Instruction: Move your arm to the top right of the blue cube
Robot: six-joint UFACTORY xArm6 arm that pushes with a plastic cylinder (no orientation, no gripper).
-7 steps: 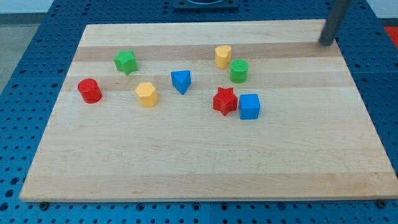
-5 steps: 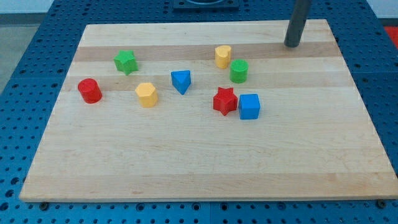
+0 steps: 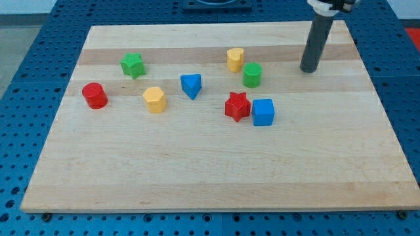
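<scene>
The blue cube (image 3: 263,112) sits right of the board's centre, touching the red star (image 3: 237,106) on its left. My tip (image 3: 308,69) rests on the wooden board above and to the right of the blue cube, well apart from it. The green cylinder (image 3: 252,75) stands to the left of the tip, above the cube.
A yellow heart (image 3: 235,59) stands just up-left of the green cylinder. A blue triangular block (image 3: 191,85), a yellow hexagon (image 3: 155,99), a green star (image 3: 132,65) and a red cylinder (image 3: 95,95) lie across the board's left half. The board's right edge (image 3: 377,98) is near the tip.
My tip has moved from the board's top right corner leftward and then downward, closer to the blue cube. No block has moved.
</scene>
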